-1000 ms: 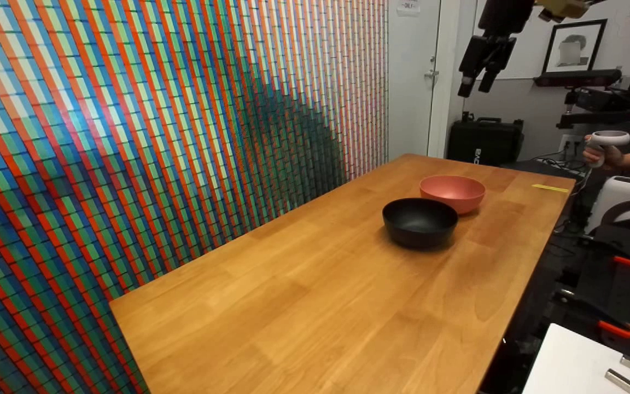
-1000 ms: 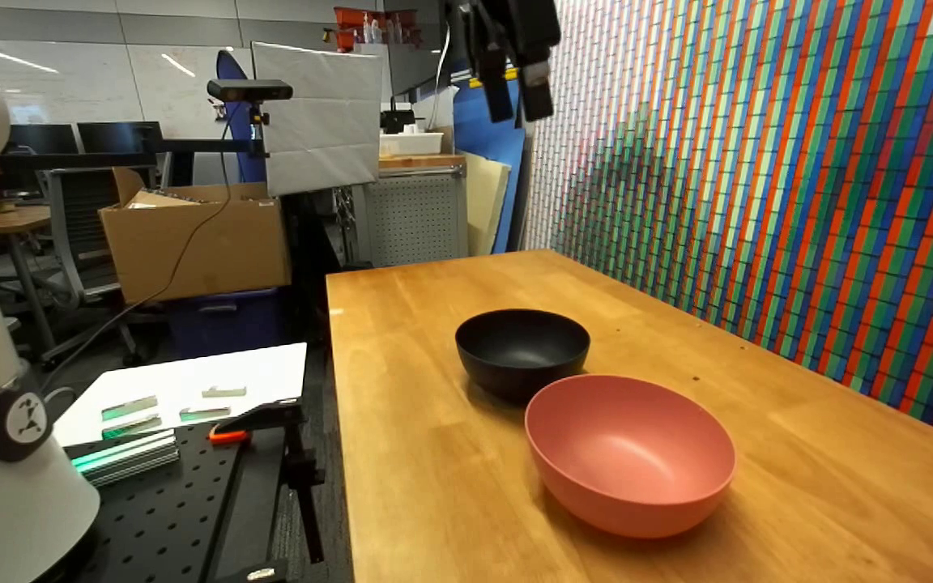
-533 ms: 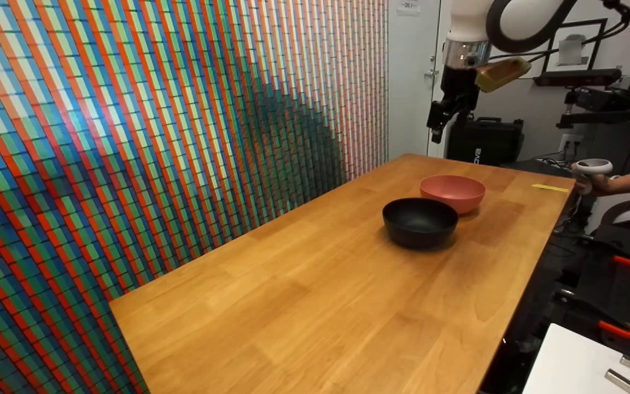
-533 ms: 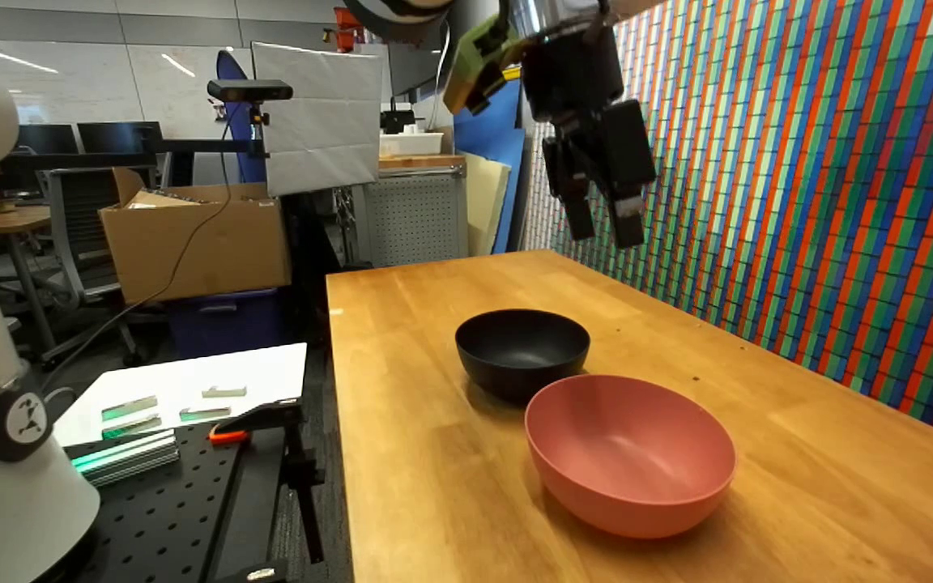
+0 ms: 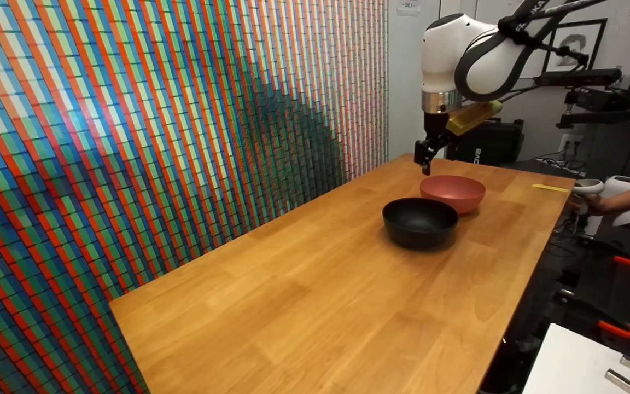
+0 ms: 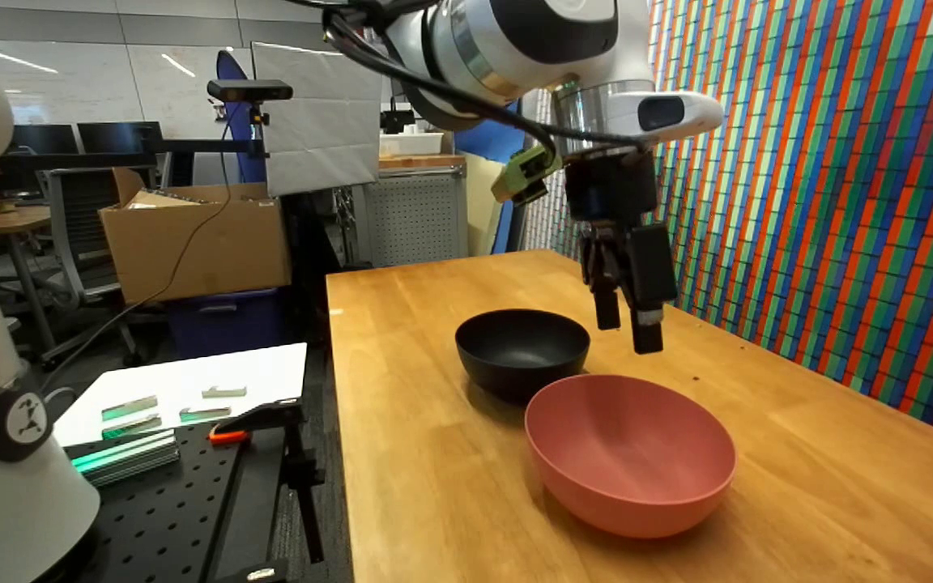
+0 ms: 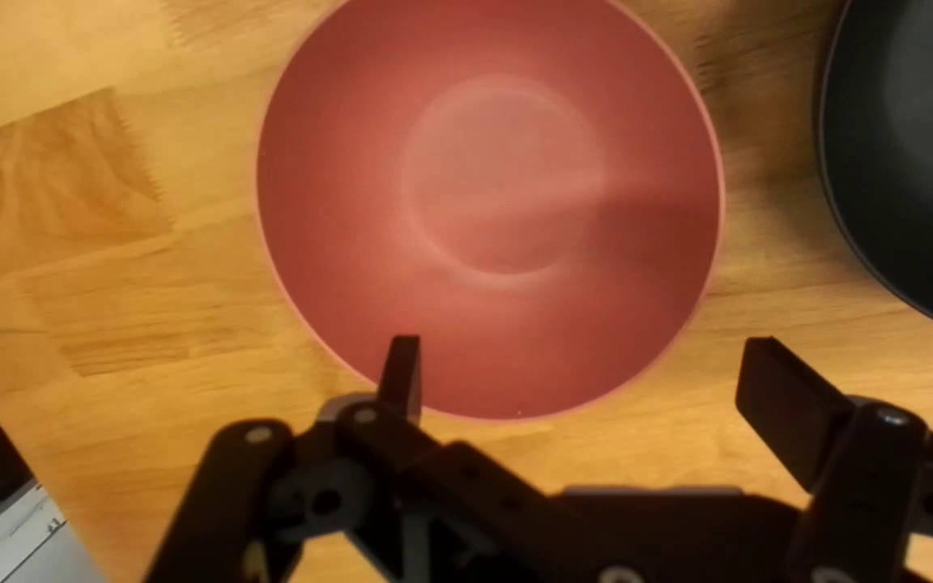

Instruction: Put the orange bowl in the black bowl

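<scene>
Claw (image 7: 580,368) is spread wide, bottom of the wrist view, probably to straddle the rim of the orange bowl (image 7: 503,178), top centre. Black bowl (image 7: 916,162), upper right: landing spot, imo.

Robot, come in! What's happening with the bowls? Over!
End effector open, holding nothing. Orange bowl upright on table, beside black bowl, not inside it yet. Nothing seen in the way.

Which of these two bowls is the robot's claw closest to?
The orange bowl: in the wrist view, the open gripper overlaps its rim, whereas the black bowl sits apart, cut off at the picture's right edge.
</scene>
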### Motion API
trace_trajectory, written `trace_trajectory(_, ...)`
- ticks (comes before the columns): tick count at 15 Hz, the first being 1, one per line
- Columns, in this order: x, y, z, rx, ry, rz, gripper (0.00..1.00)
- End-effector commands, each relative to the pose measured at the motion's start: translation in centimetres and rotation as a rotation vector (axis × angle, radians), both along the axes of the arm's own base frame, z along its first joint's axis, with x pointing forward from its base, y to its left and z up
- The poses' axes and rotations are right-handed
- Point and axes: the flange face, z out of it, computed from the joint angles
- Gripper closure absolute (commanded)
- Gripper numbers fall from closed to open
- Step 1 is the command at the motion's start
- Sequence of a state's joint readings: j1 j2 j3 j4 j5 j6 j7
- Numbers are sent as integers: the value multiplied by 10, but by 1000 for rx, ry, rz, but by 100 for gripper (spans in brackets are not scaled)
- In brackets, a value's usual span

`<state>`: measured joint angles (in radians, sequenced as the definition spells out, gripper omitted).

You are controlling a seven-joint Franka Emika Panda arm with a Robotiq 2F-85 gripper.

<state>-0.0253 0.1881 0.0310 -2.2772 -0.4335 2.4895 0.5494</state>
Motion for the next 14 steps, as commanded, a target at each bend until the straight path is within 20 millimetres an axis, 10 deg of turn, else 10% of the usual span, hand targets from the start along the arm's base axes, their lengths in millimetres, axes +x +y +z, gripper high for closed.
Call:
trace_trajectory(1,21,7,-27,-18,23,-31,0)
trace_trajectory(6,25,21,-61,-12,71,-50,0)
trace_trajectory(7,25,23,-66,-14,76,-49,25)
trace_trajectory(14,29,24,-77,-11,97,-66,72)
